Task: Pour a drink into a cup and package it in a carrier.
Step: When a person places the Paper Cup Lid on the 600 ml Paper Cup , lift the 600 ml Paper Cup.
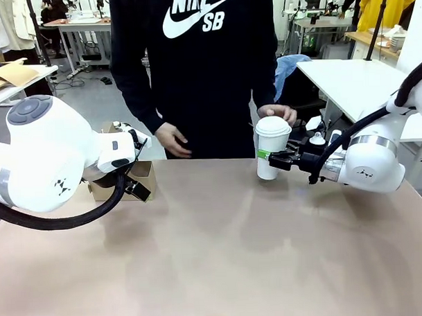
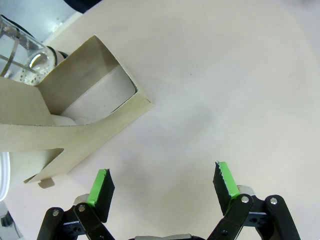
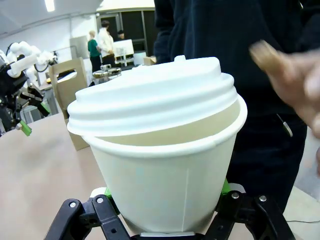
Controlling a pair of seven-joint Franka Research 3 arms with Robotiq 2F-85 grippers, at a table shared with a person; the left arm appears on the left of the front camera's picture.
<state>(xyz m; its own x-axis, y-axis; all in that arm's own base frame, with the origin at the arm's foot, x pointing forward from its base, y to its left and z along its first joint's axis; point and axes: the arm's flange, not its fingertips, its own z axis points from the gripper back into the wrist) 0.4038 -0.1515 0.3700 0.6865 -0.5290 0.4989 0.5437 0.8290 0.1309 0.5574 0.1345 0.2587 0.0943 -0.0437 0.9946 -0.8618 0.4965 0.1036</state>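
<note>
Right gripper: the right gripper (image 1: 270,156) was seen clamped on the lower half of the cup (image 1: 271,142). It reached in from 3 o'clock in the front view, with its green pads pressed to the cup's wall on both sides.
Cup: the tall white paper cup was held upright at about 1 o'clock on the table (image 1: 214,255), near the far edge. Whether its base touched the surface could not be told.
Lid: in the right wrist view the white lid (image 3: 150,95) was laid askew on the rim. It was raised on the near side, so that a strip of the cup's inner wall was shown beneath it.
Drink: the cup's contents were hidden by the lid and wall.
Person's hands: one hand (image 1: 282,114) was held in the air just beside and behind the cup, clear of the lid. The other hand (image 1: 173,140) was held loosely by the far table edge at about 11 o'clock.
Left gripper: the left gripper (image 2: 162,186) was held wide open over bare table, with nothing between its fingers.
Carrier: the brown cardboard carrier (image 1: 143,173) stood at about 10 o'clock on the table, just behind the left gripper in the front view. In the left wrist view it lay at 10 o'clock of the fingers, apart from them. A pale rounded surface was seen inside one pocket, and what it was could not be told.
Pitcher: a glass pitcher (image 2: 20,42) was seen at the 11 o'clock corner of the left wrist view, just beyond the carrier.
</note>
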